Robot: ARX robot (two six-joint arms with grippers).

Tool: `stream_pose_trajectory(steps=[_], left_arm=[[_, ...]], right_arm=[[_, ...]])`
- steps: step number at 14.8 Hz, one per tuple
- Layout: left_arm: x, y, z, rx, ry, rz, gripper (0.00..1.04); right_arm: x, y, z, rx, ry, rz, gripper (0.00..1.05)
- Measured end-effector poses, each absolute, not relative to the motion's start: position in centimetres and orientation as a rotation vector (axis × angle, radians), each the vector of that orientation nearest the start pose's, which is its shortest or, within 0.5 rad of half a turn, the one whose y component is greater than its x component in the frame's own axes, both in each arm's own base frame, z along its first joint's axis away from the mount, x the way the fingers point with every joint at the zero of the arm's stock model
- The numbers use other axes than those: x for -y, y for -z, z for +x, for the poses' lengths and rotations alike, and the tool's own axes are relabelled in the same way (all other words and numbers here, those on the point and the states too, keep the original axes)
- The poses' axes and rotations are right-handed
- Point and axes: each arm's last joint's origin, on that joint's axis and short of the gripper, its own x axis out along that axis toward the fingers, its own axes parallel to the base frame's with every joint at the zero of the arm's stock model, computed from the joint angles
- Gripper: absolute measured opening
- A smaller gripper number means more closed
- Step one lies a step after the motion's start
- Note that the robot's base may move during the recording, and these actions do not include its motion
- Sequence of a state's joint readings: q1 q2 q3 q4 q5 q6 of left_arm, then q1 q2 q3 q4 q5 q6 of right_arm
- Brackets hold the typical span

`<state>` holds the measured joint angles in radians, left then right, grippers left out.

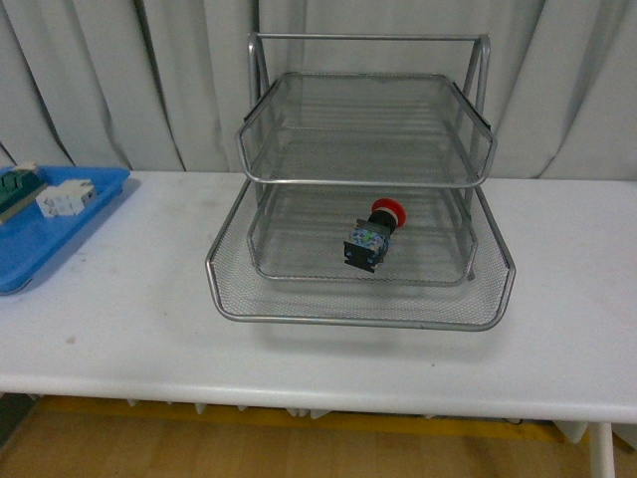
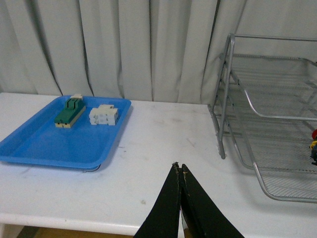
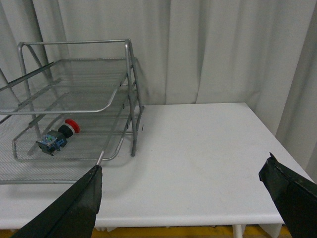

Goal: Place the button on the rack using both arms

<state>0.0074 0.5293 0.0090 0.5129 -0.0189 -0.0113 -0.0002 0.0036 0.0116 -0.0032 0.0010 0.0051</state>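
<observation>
Front view: the rack [image 1: 365, 181] stands mid-tabletop [image 1: 119, 309]. The button [image 1: 373, 237] lies tipped on its side on what looks like the middle tier, red cap pointing away from the camera. At far left, a blue tray [image 1: 40, 249] carries a green-and-cream block [image 1: 12, 189] and a white terminal block [image 1: 62, 199]. Neither arm shows.

Left wrist view: the left fingers [image 2: 166, 213] are pressed together, holding nothing, above bare tabletop between the tray and the rack.

Right wrist view: the right fingers [image 3: 74, 208] are spread wide and empty, well short of the button inside the rack.

The button looks small, light and rigid. Its rounded cap would likely slip, so the flat sides of the boxy body are the better hold. The upper tier leaves little room above it.
</observation>
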Motion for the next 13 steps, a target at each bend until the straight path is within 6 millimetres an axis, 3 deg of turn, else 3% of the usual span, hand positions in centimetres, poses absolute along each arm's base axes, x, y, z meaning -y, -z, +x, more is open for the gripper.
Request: stream_pose_trajectory(steps=[13], left_arm=[[0.0,-16.9,10.8,0.011,0.002,-0.011,0.02]], right_arm=[[0.0,-16.7,9.7,0.004,0.0,0.005,0.98]])
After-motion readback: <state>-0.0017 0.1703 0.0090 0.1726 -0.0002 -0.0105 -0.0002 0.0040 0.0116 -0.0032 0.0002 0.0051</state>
